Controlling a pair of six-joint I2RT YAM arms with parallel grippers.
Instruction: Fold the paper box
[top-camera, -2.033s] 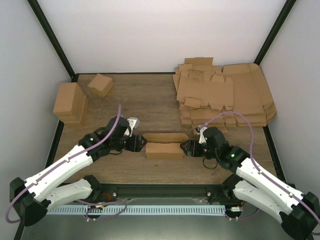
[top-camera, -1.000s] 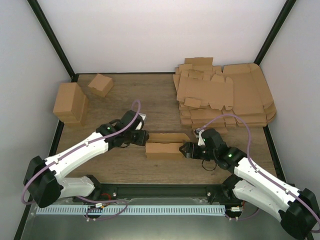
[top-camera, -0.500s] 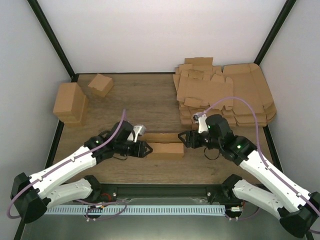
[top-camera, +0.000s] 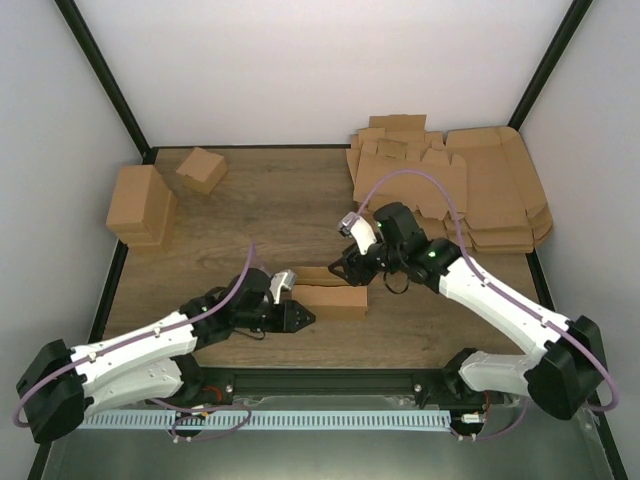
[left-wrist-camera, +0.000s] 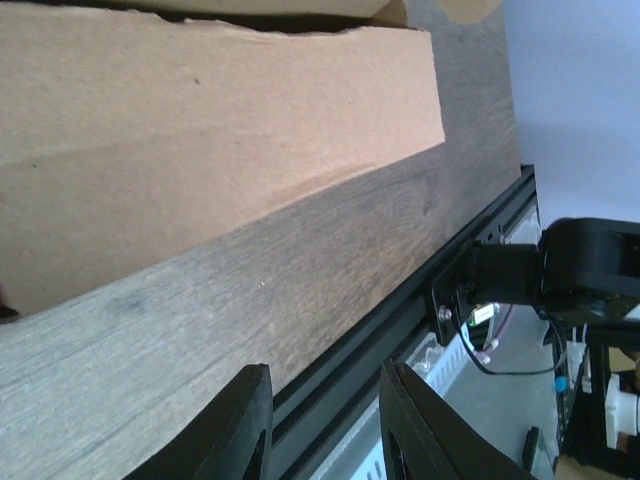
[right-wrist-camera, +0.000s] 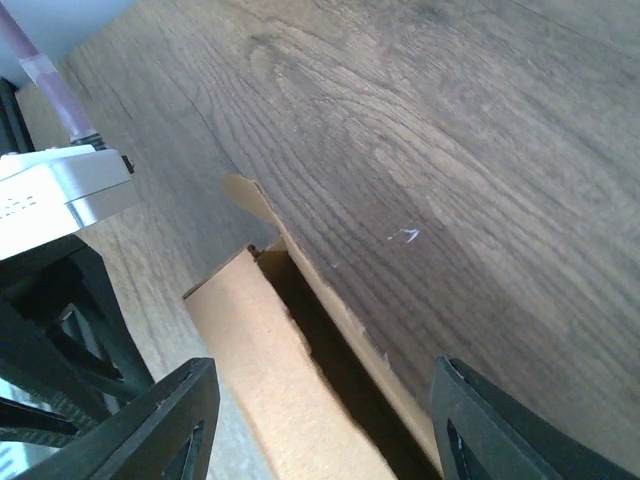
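The paper box sits on the bench a little toward 6 o'clock from the bench's middle, its long axis running from 9 to 3 o'clock. It stands as a small oblong with its walls up and its top open; the right wrist view shows a dark hollow between the near wall and a thinner far flap with a ragged edge.

The left claw lies low at the box's 7 o'clock corner, pointing toward 3 o'clock along the near wall. In the left wrist view its two fingers stand a narrow gap apart with nothing between them, the box's plain side just above and bare wood between.

The right claw hangs over the far edge of the box, at its 12 o'clock. Its fingers are spread wide and grip nothing; the box's open top lies under the gap, and I cannot tell whether either finger touches the cardboard.

At 10 o'clock on the bench stand stacked brown boxes with a small cube-like box beside them. At 2 o'clock lies a pile of flat cardboard sheets
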